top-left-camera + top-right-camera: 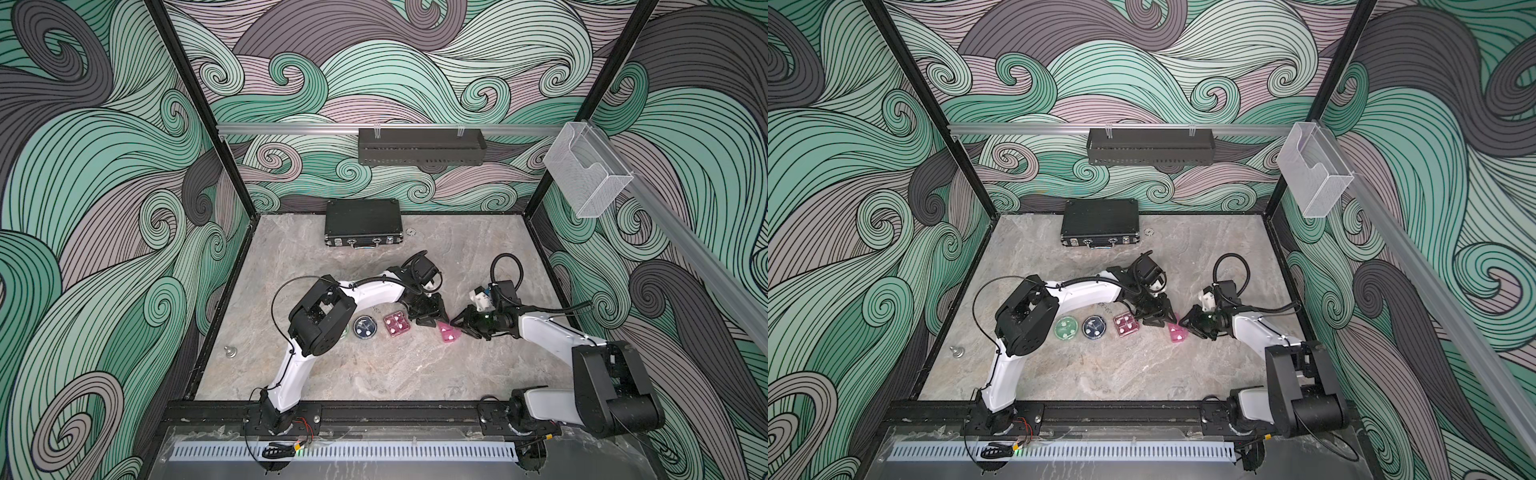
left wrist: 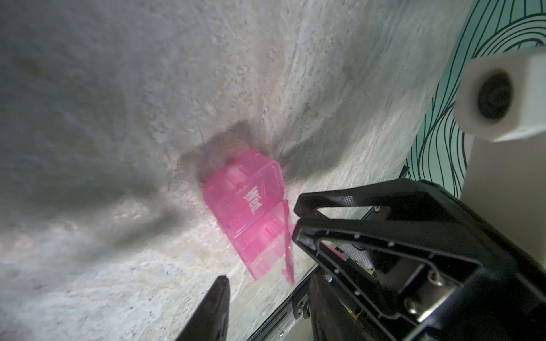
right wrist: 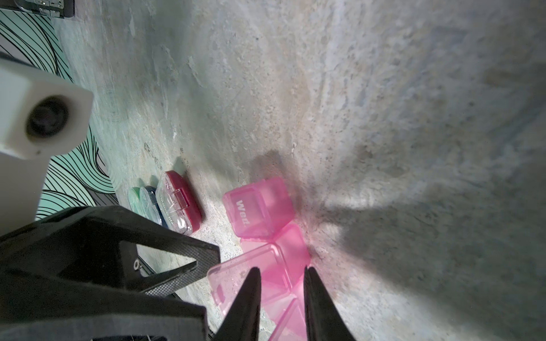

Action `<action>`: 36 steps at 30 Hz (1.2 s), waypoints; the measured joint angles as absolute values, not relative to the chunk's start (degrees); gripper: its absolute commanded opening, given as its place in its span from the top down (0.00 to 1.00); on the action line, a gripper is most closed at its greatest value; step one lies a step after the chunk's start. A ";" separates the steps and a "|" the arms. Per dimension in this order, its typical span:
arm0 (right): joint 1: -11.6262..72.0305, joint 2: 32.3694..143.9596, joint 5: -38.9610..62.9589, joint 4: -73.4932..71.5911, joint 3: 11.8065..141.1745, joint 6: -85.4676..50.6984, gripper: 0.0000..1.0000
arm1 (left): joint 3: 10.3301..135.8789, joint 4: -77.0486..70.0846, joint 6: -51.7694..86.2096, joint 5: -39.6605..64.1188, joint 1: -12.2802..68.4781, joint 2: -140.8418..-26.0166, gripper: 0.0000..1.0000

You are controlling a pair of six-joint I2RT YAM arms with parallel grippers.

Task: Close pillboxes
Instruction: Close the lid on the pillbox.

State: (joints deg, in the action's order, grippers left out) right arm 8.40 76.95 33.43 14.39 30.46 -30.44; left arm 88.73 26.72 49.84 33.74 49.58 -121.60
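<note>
1. The light pink pillbox (image 1: 449,333) lies flat on the table in the small space where the two claws meet tip to tip. It sits right at the fingertips of both.
2. The right claw (image 3: 282,277) has its two black fingers (image 3: 248,298) a narrow way apart, set over the near end of the box. Pink plastic shows in the slit between them. Whether they actually pinch it, I cannot tell.
3. The left claw (image 2: 267,280) is spread wider than the right one, with nothing caught between its fingers. A raised lid flap of the box stands just ahead of its gap.
4. The box is a glossy, translucent pink rectangle split into a row of small cells. A cell farther from the right claw is shut, with "Wed" printed on it in white. The cell nearest that claw has its thin lid tipped up.
5. Three more boxes stand in a line past the left claw, on the side away from the right claw.
   - The dark pink pillbox (image 1: 1126,325) is nearest. It is square, with a clear lid over four cells of white pills.
   - The dark blue pillbox (image 1: 1094,327) comes next and is round.
   - The green pillbox (image 1: 1066,327) is last, also round, close beside the left arm's elbow.
6. The table (image 1: 374,374) looks like matte stone, mottled grey and beige.
7. A black briefcase (image 1: 361,222) with metal latches lies well behind both claws, against the back wall.
</note>
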 measured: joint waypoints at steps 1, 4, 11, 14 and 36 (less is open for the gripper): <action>8.40 76.95 33.41 14.39 30.46 -30.44 0.72 | 88.58 26.63 49.80 33.74 49.60 -121.60 0.64; 8.43 76.95 33.41 14.41 30.46 -30.41 0.72 | 87.35 25.82 49.84 33.78 49.63 -121.60 0.66; 8.47 77.19 33.43 14.31 30.46 -30.41 0.74 | 86.06 25.74 49.89 33.78 49.65 -121.93 0.70; 8.47 77.76 33.43 14.13 30.46 -30.44 0.75 | 86.06 25.67 49.89 33.82 49.65 -122.39 0.70; 9.50 79.46 33.36 12.56 30.46 -30.44 0.78 | 87.09 27.44 49.54 33.71 49.65 -124.46 0.69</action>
